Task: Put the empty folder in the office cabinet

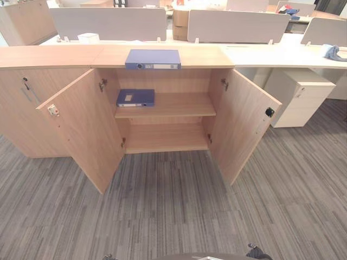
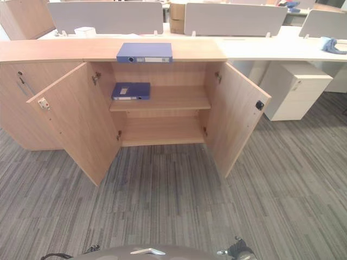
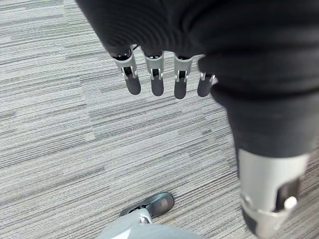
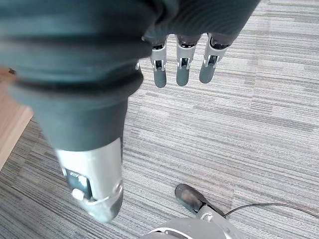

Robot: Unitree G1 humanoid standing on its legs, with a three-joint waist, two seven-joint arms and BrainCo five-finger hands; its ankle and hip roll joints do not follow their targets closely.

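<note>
The left hand (image 3: pixel 199 35) wears a dark, matt ribbed cover over its back and wrist, its surface drawn into fine curved ridges. From under the cover's edge come silver fingers (image 3: pixel 157 74) built of short metal links with black slots between them, each ending in a rounded dark grey tip. Its thumb (image 3: pixel 269 184) is a thicker silver-grey cylinder with a dark recess and a small pale round stud near its end. The right hand (image 4: pixel 75 59) is of the same make: a dark cover with broad rounded folds, silver dark-tipped fingers (image 4: pixel 182 67), and a silver-grey thumb (image 4: pixel 94 184) bearing a dark inset panel and a small pale button
</note>
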